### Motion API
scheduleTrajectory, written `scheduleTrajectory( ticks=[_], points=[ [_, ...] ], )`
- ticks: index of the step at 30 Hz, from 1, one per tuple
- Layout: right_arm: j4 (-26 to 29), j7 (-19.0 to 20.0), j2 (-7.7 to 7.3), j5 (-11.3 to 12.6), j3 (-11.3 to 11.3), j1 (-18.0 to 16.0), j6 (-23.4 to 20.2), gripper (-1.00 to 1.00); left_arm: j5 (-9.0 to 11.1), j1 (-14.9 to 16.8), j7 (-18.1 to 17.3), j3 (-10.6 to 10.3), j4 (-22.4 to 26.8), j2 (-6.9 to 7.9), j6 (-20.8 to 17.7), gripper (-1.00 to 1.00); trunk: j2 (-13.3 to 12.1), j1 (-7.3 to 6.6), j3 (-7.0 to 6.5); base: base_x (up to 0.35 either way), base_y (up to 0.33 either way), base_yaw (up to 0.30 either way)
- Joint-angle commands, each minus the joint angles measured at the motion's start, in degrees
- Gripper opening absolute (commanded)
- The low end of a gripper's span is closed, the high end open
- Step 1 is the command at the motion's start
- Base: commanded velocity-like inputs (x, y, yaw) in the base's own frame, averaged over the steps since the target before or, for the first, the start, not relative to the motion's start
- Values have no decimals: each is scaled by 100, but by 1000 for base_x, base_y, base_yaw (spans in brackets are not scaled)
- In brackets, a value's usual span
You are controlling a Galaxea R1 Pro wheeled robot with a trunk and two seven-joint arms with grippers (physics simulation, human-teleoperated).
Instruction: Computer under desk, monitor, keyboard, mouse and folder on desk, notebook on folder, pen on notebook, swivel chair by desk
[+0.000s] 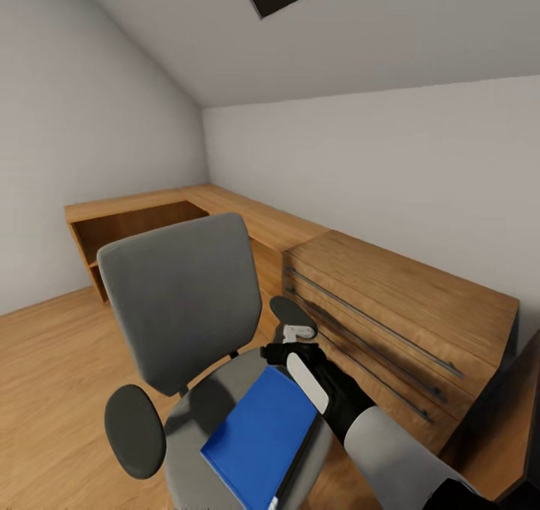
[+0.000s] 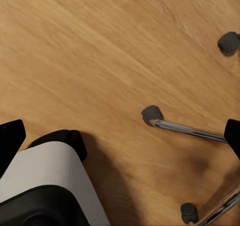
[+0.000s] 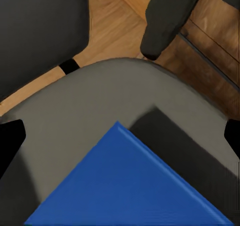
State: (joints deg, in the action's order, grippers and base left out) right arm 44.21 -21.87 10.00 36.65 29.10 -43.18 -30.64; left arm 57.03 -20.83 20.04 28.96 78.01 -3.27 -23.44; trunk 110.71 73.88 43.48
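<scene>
A blue folder [image 1: 259, 439] lies flat on the grey seat [image 1: 225, 379] of the swivel chair [image 1: 176, 307]. My right gripper [image 1: 294, 346] hangs just above the folder's far corner, beside the chair's right armrest [image 1: 292, 315]. In the right wrist view the folder [image 3: 135, 186] sits below my right gripper [image 3: 120, 141]; the black fingertips [image 3: 10, 141] stand wide apart at the frame's edges, open and holding nothing. My left gripper [image 2: 120, 136] is open over the wooden floor near the chair's chrome legs and casters [image 2: 151, 113].
An L-shaped wooden desk [image 1: 247, 217] runs along the far walls, with a drawer unit [image 1: 390, 322] close to the chair's right side. The chair's left armrest [image 1: 135, 431] juts toward me. My white base [image 2: 45, 186] sits near the casters.
</scene>
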Motion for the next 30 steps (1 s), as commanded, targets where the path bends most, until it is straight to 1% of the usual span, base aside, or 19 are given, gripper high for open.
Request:
scheduleTrajectory(
  ticks=[1,9,15,24,30],
  points=[
    [-35,-54,0,53,8,-27,-7,100,64,0,42,9,13,-10,-20,100,44,22,23,0,0,12],
    [-313,-48,0,61,-18,-197,20,100,59,0,68,27,9,-25,-20,100,365,198,167,0,0,4],
    [-330,-49,0,62,-18,-206,95,100,49,0,76,30,5,-25,-20,100,606,330,274,0,0,0],
    [-334,-50,0,66,-18,-210,125,100,36,0,42,29,-12,-18,-9,100,606,330,274,0,0,10],
    [-334,-53,0,82,-18,-216,128,100,29,0,29,17,-31,-18,-4,100,606,330,274,0,0,179]
  ],
)
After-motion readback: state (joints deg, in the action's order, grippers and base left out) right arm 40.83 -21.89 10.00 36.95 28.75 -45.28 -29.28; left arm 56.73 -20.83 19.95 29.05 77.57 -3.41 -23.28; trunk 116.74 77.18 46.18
